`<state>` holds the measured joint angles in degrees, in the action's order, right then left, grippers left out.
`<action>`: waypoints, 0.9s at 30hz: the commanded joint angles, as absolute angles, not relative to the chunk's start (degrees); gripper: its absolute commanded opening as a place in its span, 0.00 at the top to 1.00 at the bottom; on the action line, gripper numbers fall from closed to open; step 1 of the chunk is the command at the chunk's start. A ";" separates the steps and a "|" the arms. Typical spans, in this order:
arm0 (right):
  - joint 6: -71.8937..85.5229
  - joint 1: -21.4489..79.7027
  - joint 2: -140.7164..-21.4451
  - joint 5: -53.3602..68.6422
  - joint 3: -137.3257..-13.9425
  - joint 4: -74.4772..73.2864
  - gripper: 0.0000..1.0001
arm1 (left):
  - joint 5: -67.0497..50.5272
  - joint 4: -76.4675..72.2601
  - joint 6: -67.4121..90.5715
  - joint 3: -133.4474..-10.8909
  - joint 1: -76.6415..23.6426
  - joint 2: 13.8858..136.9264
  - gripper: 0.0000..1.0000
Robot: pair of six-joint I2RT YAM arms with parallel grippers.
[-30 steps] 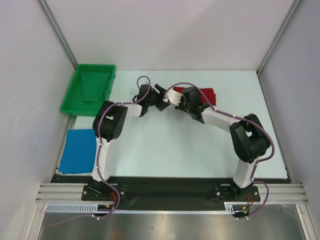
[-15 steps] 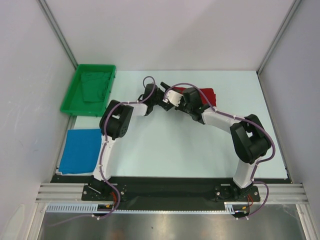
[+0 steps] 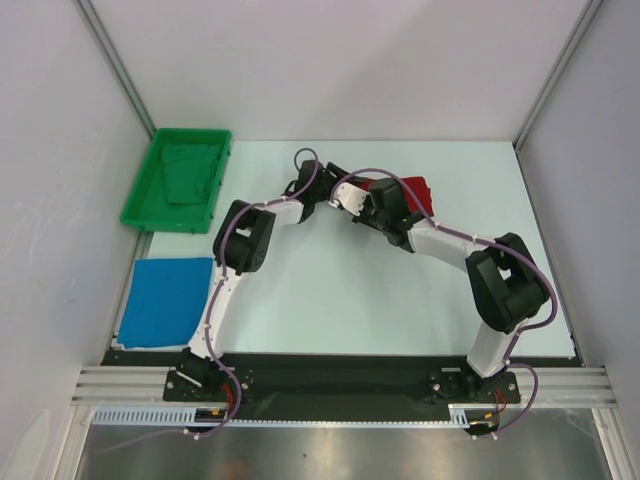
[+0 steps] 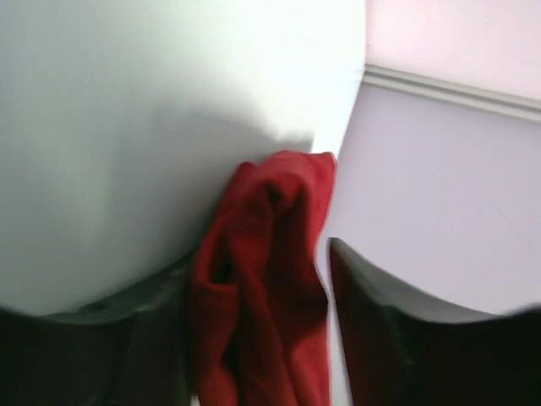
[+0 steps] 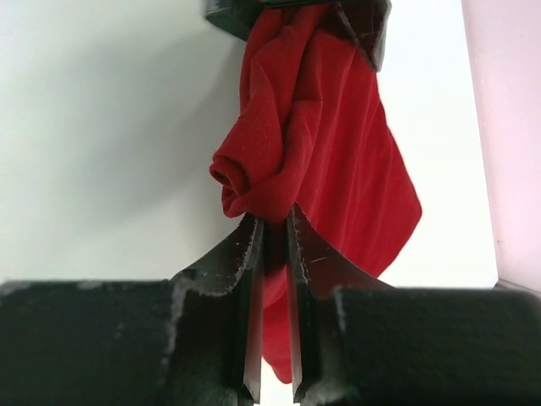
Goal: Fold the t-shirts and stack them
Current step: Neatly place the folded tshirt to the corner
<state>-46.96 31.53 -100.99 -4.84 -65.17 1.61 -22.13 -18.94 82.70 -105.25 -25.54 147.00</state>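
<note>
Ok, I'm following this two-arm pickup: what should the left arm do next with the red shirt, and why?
Probably close the left gripper on the red t-shirt. The cloth sits bunched between its jaws with a gap on one side, so it is not yet clamped. The right gripper has the shirt pinched, so a second grip should let both arms lift and spread it.

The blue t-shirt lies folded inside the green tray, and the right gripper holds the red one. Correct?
No: the top external view shows the blue t-shirt folded on the table, outside the green tray. The right gripper does hold the red t-shirt.
</note>
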 commanded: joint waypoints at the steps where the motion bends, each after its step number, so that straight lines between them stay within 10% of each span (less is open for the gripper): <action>1: -46.06 31.73 -97.91 -3.78 -64.51 4.66 1.00 | -22.06 -18.89 82.97 -107.40 -25.75 148.71 0.41; 4: -44.57 31.99 -97.21 -3.78 -63.37 4.22 1.00 | -21.80 -19.69 80.26 -108.01 -25.14 148.80 0.72; 5: -42.56 32.25 -97.12 -4.48 -63.02 4.22 0.94 | -21.97 -18.90 77.02 -108.89 -24.96 148.71 0.96; 6: -41.58 32.69 -96.86 -5.70 -62.41 4.31 0.69 | -21.71 -18.29 75.43 -108.98 -24.70 148.10 1.00; 15: -18.33 31.82 -81.85 -18.53 -54.59 0.18 0.29 | -15.13 -25.04 57.14 -86.69 -24.43 126.33 1.00; 27: -10.02 35.85 -58.38 -18.55 -45.36 -7.03 0.26 | -0.10 -22.07 45.36 -49.50 -23.99 89.34 1.00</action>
<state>-12.75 34.26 -61.32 -18.52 -47.29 -5.13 -7.27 -24.10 51.00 -54.24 -24.56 98.26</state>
